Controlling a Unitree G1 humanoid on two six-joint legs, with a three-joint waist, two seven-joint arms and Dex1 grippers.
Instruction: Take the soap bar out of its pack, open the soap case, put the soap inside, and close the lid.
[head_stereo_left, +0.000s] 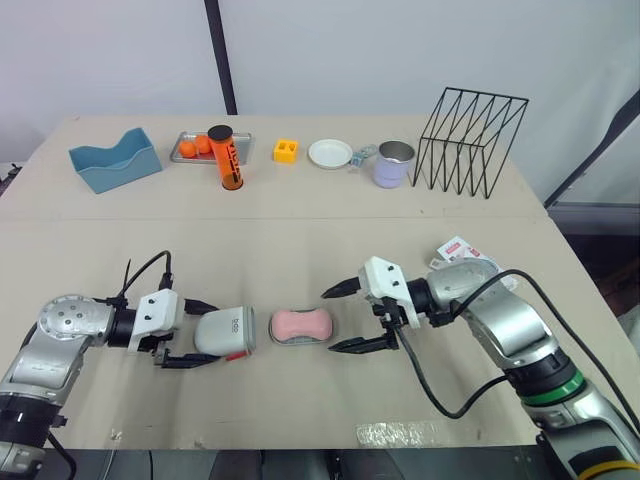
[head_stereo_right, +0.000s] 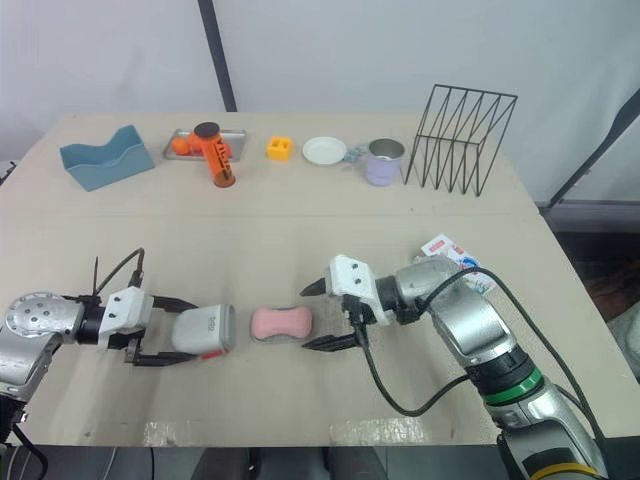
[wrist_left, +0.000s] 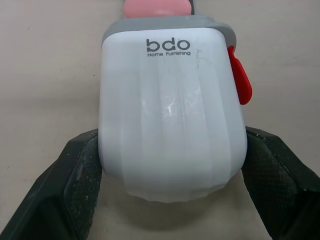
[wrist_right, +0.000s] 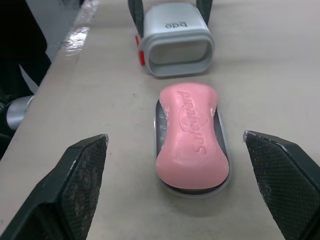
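Lid step now: the soap (head_stereo_left: 302, 322) sits on its tray (wrist_right: 192, 190) at the table's (head_stereo_left: 300, 230) 6 o'clock. The left gripper (head_stereo_left: 212, 335) clamps the cover (wrist_left: 170, 100) at the soap's 9 o'clock, mouth toward it. It should slide straight and level. The right gripper (head_stereo_left: 329, 321) waits spread wide at 3 o'clock, forearm low, ready to brace the tray.

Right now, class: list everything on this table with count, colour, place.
soap bar: one, pink, front, on grey case base
case cover: one, white, left of soap bar
soap pack: one, white-red, right side
bin: one, blue, back left
tray: one, silver, back, holding two oranges
tube: one, orange, by tray
block: one, yellow, back
plate: one, white, back
mug: one, lilac, back
wire rack: one, black, back right
left pincer: one, black, shut on case cover
right pincer: one, black, open right of soap bar
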